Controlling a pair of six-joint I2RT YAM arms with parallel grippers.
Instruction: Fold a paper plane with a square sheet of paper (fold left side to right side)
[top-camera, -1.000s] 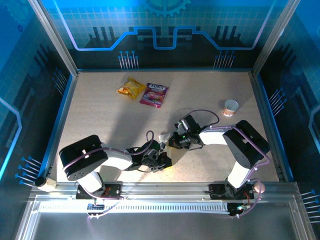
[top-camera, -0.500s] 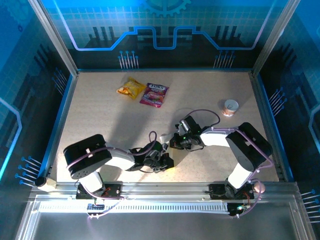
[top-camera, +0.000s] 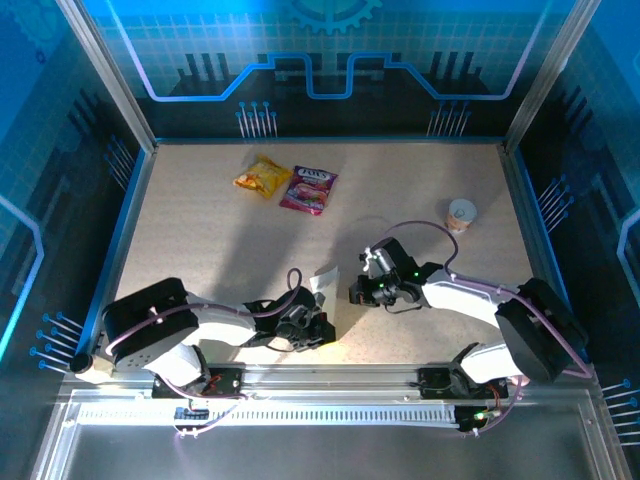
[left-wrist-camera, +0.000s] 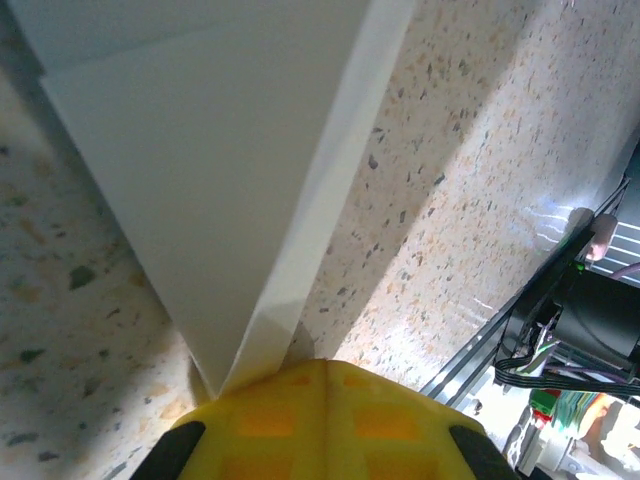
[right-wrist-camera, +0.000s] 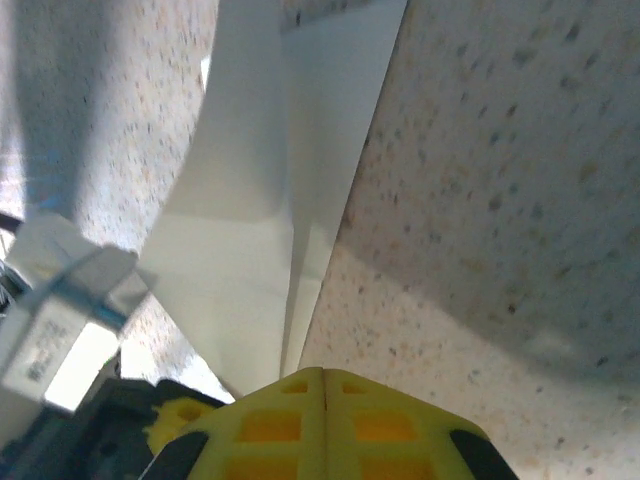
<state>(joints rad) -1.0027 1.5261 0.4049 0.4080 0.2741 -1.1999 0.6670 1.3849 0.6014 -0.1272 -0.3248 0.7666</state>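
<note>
Speckled tabletop (top-camera: 200, 250), blue-lit enclosure (top-camera: 330, 40); left gripper (left-wrist-camera: 318, 372) pinches paper plane (left-wrist-camera: 200, 170), right gripper (right-wrist-camera: 322, 375) closed.

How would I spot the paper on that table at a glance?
On the speckled table, look near the front edge, between the two arms. There, between the left gripper and right gripper, is the folded white paper, a narrow creased strip. Unlike the yellow packet, pink packet and round cup farther back, it is plain and unprinted.

2 arms bent low, left hand (top-camera: 312, 318) and right hand (top-camera: 358, 291) clamped closed, pointing inward
</note>
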